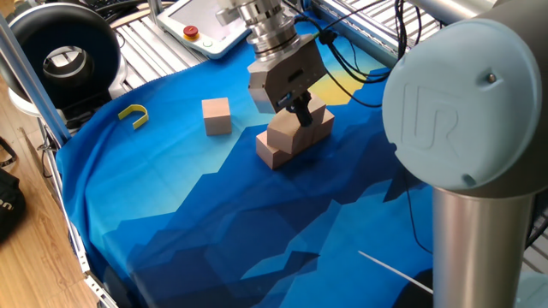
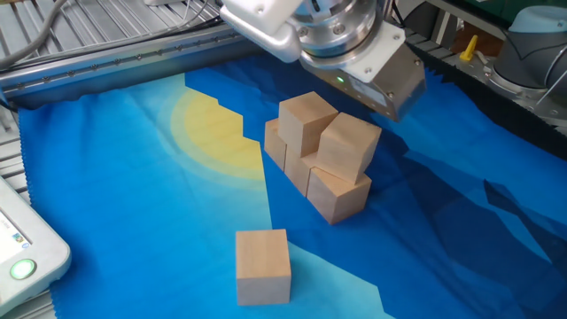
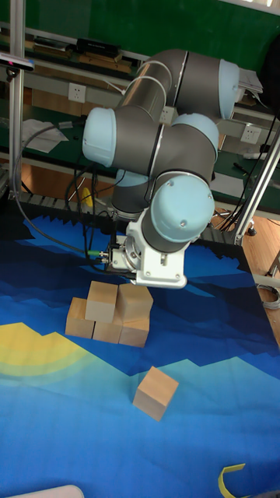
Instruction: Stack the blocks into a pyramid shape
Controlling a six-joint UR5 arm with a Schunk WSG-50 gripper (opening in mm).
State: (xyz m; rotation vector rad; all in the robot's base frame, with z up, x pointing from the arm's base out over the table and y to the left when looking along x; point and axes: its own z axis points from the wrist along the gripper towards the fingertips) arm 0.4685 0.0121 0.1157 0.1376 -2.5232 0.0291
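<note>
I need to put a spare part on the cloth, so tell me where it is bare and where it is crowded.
Bare cloth lies in front of the block stack, toward the near edge of the blue cloth. A smaller free patch sits between the yellow hook and the lone block. It is crowded at the stack, where the tool hangs just above the upper blocks.

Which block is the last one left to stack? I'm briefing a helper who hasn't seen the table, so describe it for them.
Start at the blue cloth and find the cluster of stacked blocks under the gripper. The loose block sits by itself on the cloth, apart from that cluster. Unlike the others, it touches no other block.
</note>
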